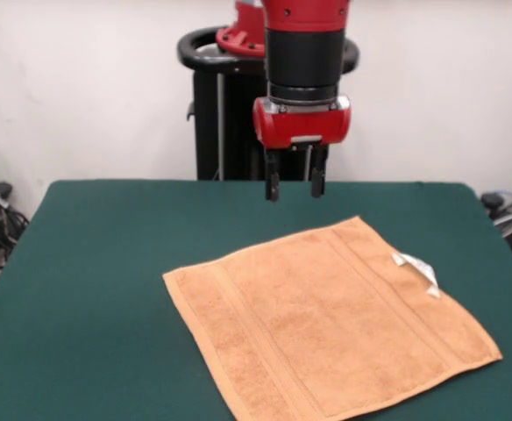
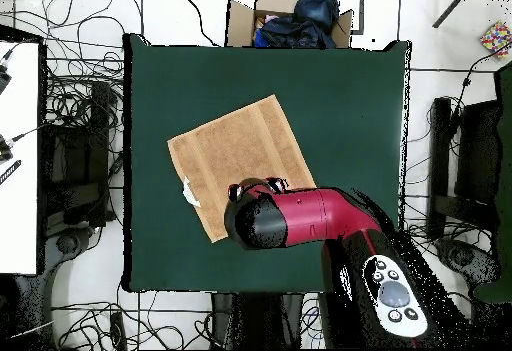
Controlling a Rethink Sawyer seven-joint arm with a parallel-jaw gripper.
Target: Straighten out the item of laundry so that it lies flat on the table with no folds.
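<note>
The orange-tan washcloth lies spread out on the dark green table, turned at an angle to the table edges, with no fold showing. Its small white tag sticks out from one edge. My gripper hangs in the air above the side of the cloth nearest me, its two black fingers apart and nothing between them. From overhead the red arm covers part of the cloth's edge nearest the robot and hides the gripper.
A black pedestal rises behind the table. Cables cover the floor around the table, and a cardboard box with dark fabric stands past its far edge. A white desk surface is at the left.
</note>
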